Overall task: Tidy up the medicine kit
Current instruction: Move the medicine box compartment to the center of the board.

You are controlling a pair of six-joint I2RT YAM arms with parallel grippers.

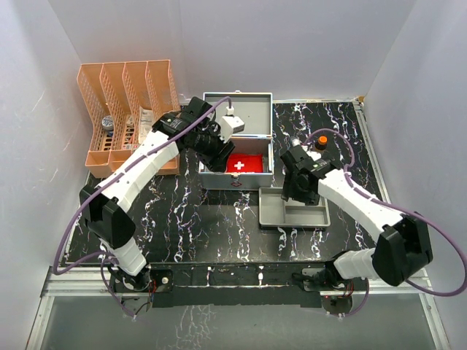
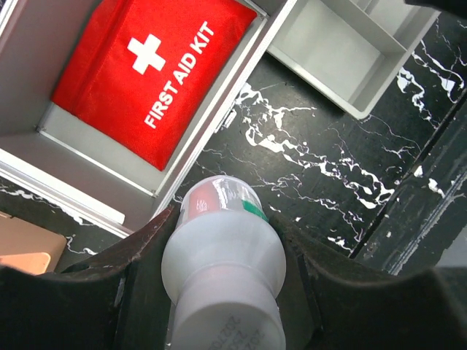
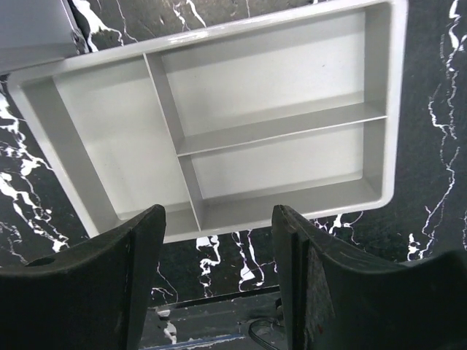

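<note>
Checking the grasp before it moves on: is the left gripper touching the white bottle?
Touching. The left wrist view shows the white bottle wedged between the fingers of the left gripper, flush against both.

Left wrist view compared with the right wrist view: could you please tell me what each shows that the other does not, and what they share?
Only the left wrist view: the left gripper closed on a white bottle, and the open medicine kit with the red first-aid pouch lying inside. Only the right wrist view: the right gripper, open with nothing between its fingers, and all three empty compartments of the grey tray. Both: the grey tray and the black marbled table.
</note>
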